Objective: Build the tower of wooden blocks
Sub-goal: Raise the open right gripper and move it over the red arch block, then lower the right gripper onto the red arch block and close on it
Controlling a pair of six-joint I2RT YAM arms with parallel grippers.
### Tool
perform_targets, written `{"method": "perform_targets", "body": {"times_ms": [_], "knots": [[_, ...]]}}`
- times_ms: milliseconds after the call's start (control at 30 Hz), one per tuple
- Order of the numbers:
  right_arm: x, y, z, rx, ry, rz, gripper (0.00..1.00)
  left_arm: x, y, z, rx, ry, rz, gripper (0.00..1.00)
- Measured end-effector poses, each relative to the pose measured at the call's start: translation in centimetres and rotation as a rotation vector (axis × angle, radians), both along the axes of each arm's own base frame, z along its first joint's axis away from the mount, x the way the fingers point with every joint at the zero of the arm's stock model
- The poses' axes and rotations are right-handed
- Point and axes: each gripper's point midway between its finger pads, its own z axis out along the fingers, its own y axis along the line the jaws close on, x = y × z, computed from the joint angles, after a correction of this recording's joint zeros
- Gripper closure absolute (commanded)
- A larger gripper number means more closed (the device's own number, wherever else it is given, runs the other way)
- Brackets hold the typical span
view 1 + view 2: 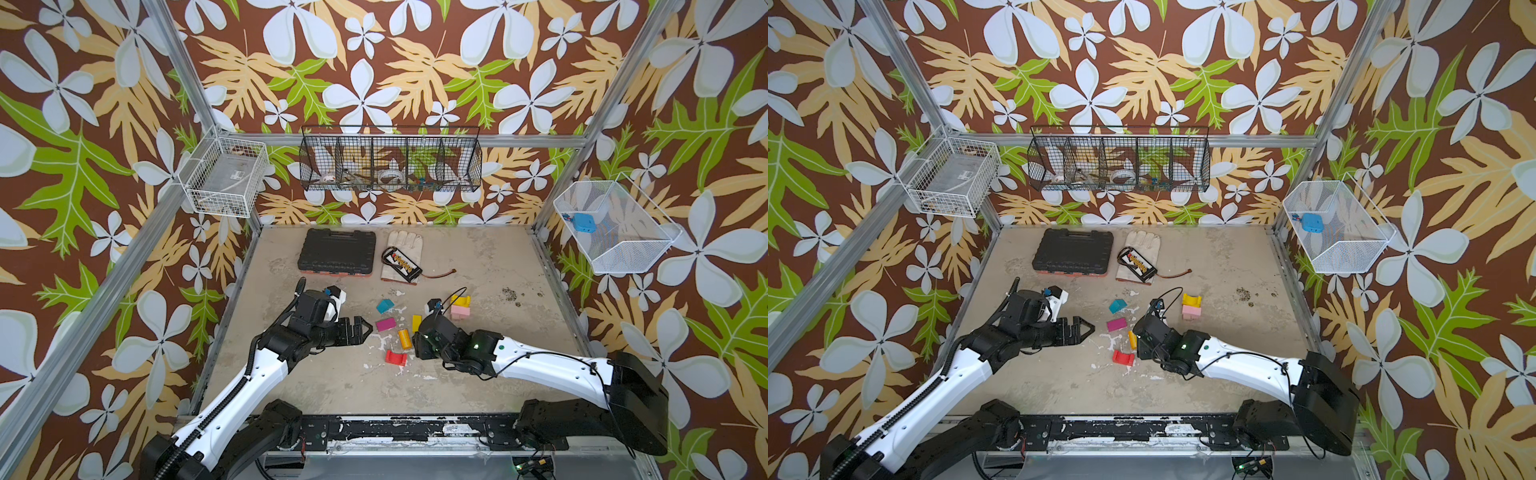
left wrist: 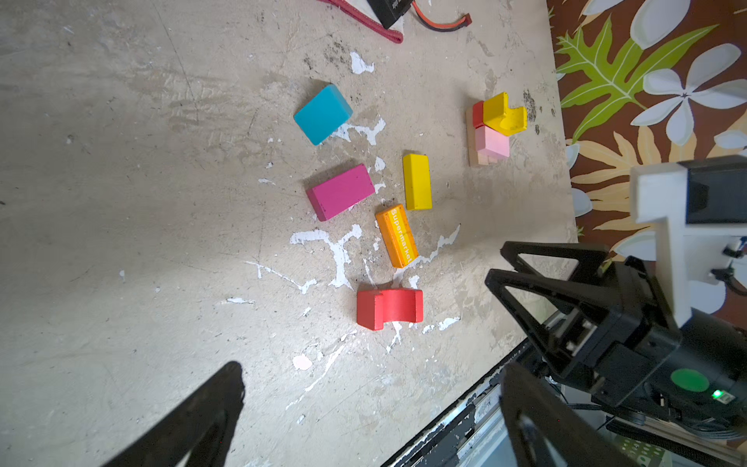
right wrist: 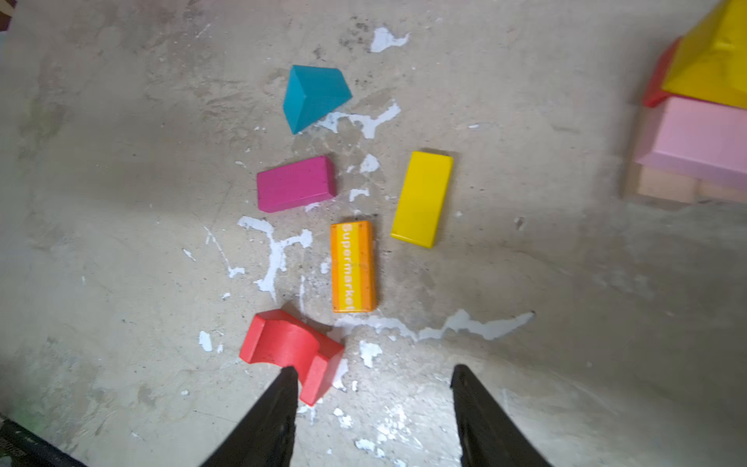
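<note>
The right tool (image 3: 374,368) hangs half-spread and empty near the red arch (image 3: 291,351); the left tool (image 2: 372,372) gapes wide, empty. The tower (image 1: 460,309) looks barely begun, with five wood blocks (image 1: 385,324) loose to its left.

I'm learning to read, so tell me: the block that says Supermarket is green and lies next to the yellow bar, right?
The colour is wrong. The Supermarket block is orange, not green, and it does lie next to the yellow bar. The right wrist view shows it best.
</note>
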Motion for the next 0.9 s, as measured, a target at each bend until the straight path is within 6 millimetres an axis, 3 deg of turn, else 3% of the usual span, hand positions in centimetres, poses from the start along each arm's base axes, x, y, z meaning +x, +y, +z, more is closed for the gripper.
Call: {"method": "perform_targets", "body": {"times_ms": [167,500,700,900], "knots": [[-0.2,1.9,-1.1,-0.028,0.008,0.02,0.44,0.0,0.0,0.0,-0.001,0.0,-0.001,0.0],[-0.6,3.2,-4.0,-0.078,0.047,0.035,0.47,0.0,0.0,0.0,0.0,0.001,-0.001,0.0],[-2.7,5.3,-5.1,-0.096,0.06,0.089,0.51,0.0,0.0,-0.1,0.001,0.004,-0.002,0.0],[-2.7,4.9,-6.0,-0.12,0.063,0.057,0.58,0.0,0.0,0.0,0.0,0.001,-0.001,0.0]]}}
